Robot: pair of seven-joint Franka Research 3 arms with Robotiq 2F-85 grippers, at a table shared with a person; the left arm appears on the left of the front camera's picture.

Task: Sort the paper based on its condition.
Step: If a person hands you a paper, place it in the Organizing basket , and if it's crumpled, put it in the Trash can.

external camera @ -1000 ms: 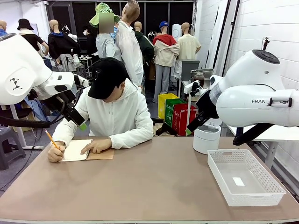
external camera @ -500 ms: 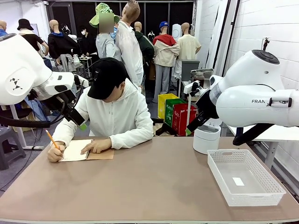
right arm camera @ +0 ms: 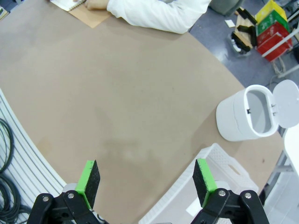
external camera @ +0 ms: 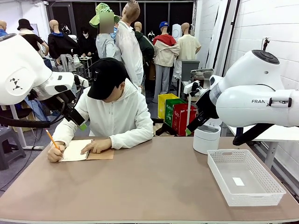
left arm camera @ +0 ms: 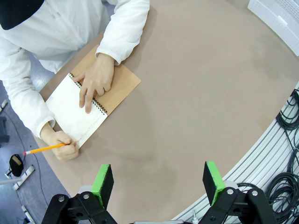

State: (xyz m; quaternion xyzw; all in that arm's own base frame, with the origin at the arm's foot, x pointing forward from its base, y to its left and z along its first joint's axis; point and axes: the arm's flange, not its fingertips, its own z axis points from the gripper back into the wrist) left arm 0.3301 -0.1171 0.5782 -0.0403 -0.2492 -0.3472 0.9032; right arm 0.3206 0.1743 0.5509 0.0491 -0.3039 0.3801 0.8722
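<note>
R hand (left arm camera: 157, 170) — green pads (left arm camera: 103, 184), perforated plastic basket (external camera: 257, 198)

One notebook (external camera: 78, 150), one pencil (external camera: 51, 139), one basket (external camera: 256, 198), one bin (external camera: 206, 138).

Black letters "FRAN" stand on the white right arm (external camera: 254, 105), up behind the right pincer (external camera: 188, 131); the end of the word is hidden. The red and green boxes (external camera: 180, 116) farther off past that pincer have white print, too small to read. The left arm (external camera: 18, 70), up behind the left pincer (external camera: 82, 125), has a small black sign
</note>
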